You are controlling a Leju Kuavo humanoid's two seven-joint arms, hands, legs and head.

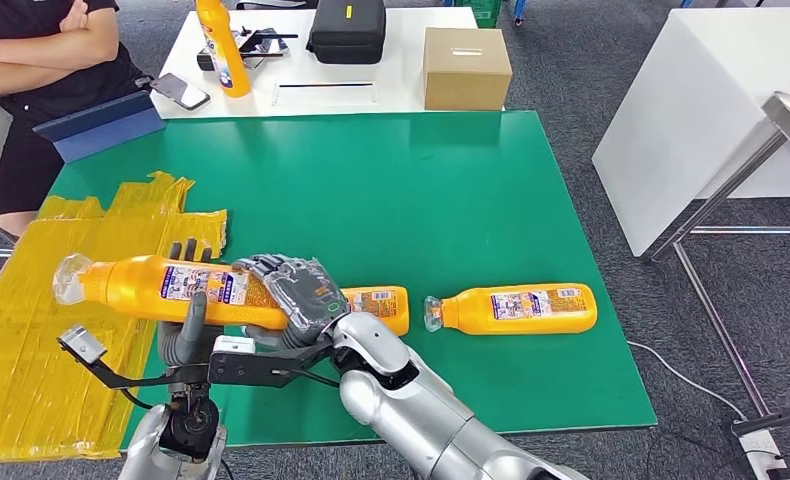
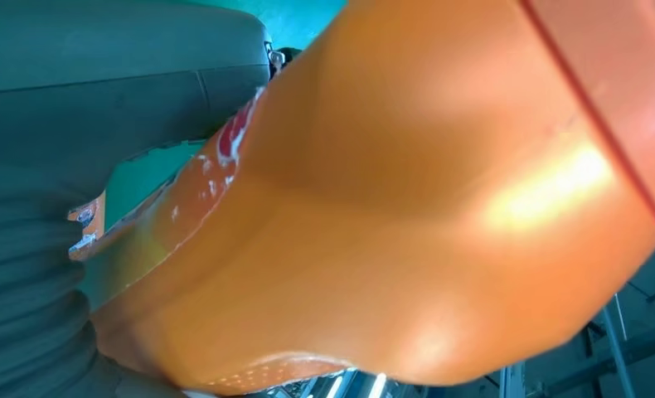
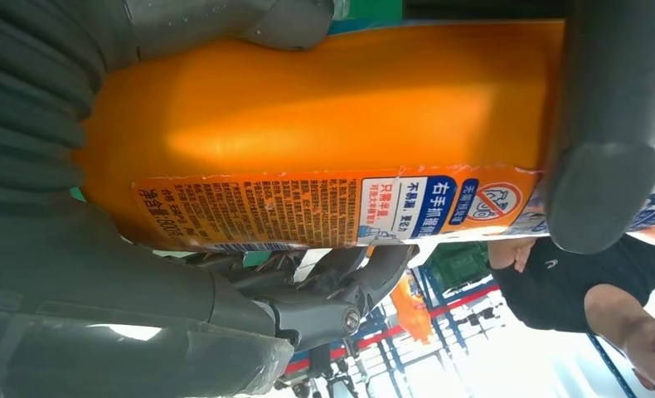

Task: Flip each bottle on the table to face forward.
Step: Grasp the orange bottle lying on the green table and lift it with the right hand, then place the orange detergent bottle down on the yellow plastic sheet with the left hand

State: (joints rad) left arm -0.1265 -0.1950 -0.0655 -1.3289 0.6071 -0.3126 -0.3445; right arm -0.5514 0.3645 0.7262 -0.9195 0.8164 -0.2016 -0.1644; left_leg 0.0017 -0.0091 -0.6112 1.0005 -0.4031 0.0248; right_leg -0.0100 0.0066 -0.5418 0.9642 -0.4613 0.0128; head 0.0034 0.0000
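An orange bottle with a clear cap at its left end is lifted above the green mat, lying roughly level. My left hand holds it from below, thumb in front and fingers behind. My right hand grips its base end. Up close, the bottle lies against the left hand. The labelled bottle sits in my right hand. A second bottle lies on the mat, mostly hidden behind my right hand. A third bottle lies to its right, cap pointing left.
Crumpled yellow tape covers the mat's left side. Behind stands a white table with an upright orange bottle, a black case and a cardboard box. A person sits at the back left. Another white table stands right.
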